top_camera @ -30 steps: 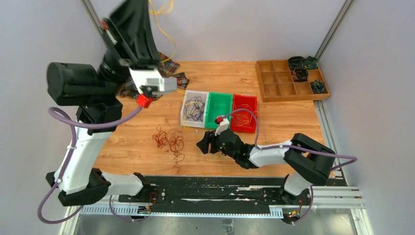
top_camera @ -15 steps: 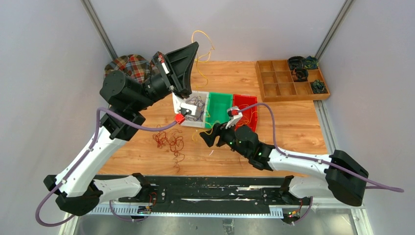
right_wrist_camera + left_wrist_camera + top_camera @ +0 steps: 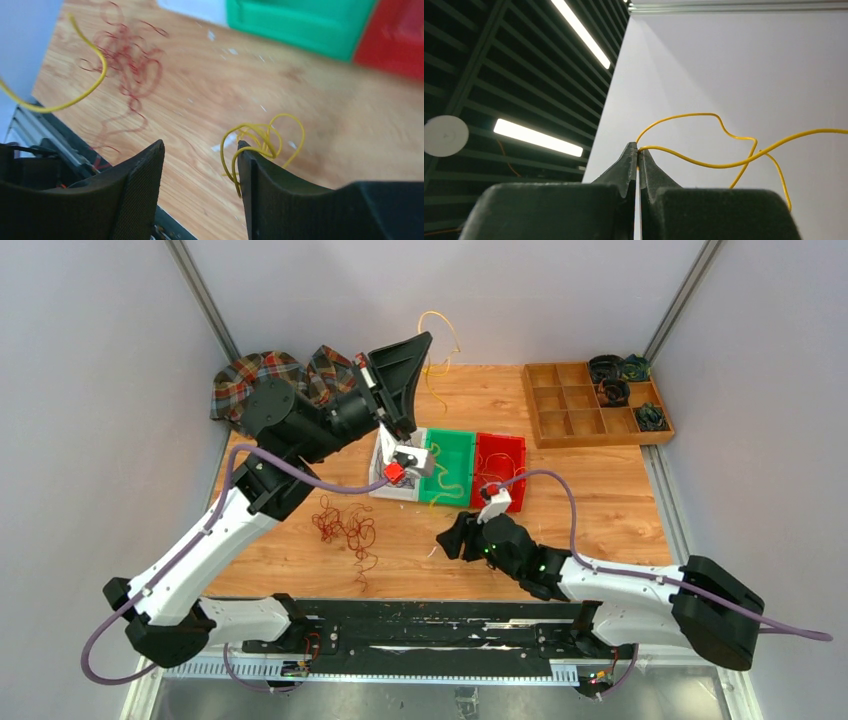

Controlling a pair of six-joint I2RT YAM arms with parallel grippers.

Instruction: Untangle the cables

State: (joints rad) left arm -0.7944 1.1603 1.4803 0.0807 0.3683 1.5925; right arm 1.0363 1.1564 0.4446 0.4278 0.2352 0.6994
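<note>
My left gripper (image 3: 427,338) is raised high above the bins, pointing up. In the left wrist view it (image 3: 638,148) is shut on a yellow cable (image 3: 704,162) at its very tips. That yellow cable (image 3: 440,325) loops above the gripper and trails down into the green bin (image 3: 462,445). My right gripper (image 3: 448,540) is low over the table in front of the bins, open (image 3: 200,146). A small yellow loop (image 3: 265,134) drapes against its right finger. A dark red cable bunch (image 3: 345,525) lies loose on the table, also seen from the right wrist (image 3: 127,50). Purple cables are mostly hidden in the white bin (image 3: 385,485).
A red bin (image 3: 500,455) stands right of the green one. A wooden compartment tray (image 3: 590,410) with dark bundles is at the back right. A plaid cloth (image 3: 260,375) lies at the back left. Grey walls close in on the left, the right and the back.
My left arm has swung from the back left to the right, over the bins, carrying the yellow cable. My right arm has stretched out, and its gripper has shifted slightly right.
</note>
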